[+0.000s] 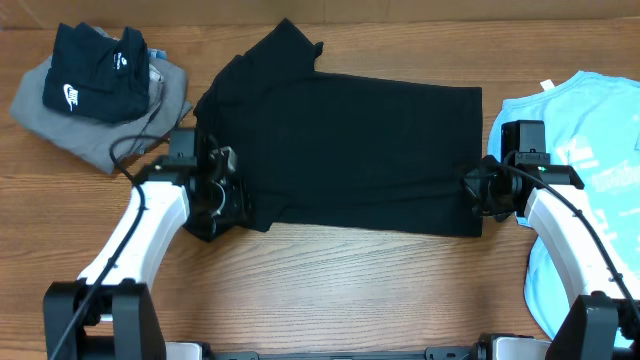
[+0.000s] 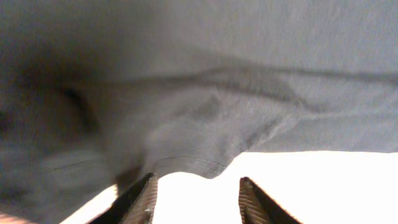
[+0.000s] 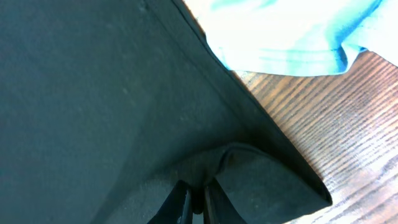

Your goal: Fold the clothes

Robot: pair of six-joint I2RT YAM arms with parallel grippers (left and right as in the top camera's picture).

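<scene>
The large plain black T-shirt [image 1: 350, 150] lies spread across the middle of the table, one sleeve pointing to the far edge. My left gripper [image 1: 222, 195] is at the shirt's left front corner; in the left wrist view its fingers [image 2: 196, 199] are open, with the shirt's hem [image 2: 205, 124] just beyond the tips. My right gripper [image 1: 478, 190] is at the shirt's right edge. In the right wrist view its fingers [image 3: 194, 202] are shut on a pinched fold of the black shirt [image 3: 93, 112].
A small black garment with a white swoosh [image 1: 95, 75] lies on a grey folded garment [image 1: 90, 135] at the far left. A light blue shirt [image 1: 590, 170] lies at the right, touching the black shirt's edge. Bare wood [image 1: 340, 290] runs along the front.
</scene>
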